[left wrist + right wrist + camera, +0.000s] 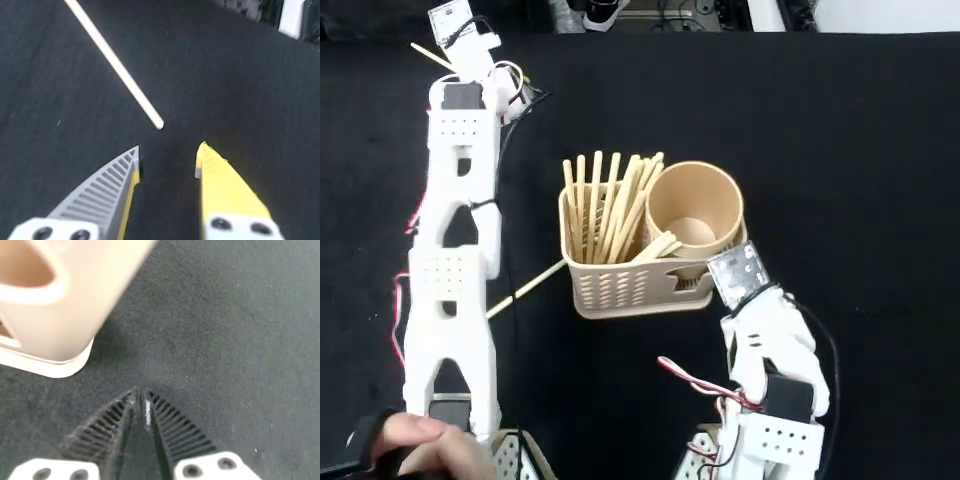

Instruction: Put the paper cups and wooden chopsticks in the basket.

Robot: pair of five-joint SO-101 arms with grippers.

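A beige slotted basket (620,295) stands mid-table, holding several wooden chopsticks (610,205) and a paper cup (695,210). One loose chopstick (530,288) lies on the black cloth between the basket and the left arm, partly under that arm. Another chopstick (432,56) lies at the far left corner. My left gripper (167,150) is open just short of that chopstick's (115,62) near end, with nothing between its fingers. My right gripper (140,391) is shut and empty, low over the cloth beside the basket's corner (50,335).
Black cloth covers the table (860,150), with open room right of the basket. Red and white wires (695,385) trail by the right arm's base. Clutter sits beyond the table's far edge (650,15).
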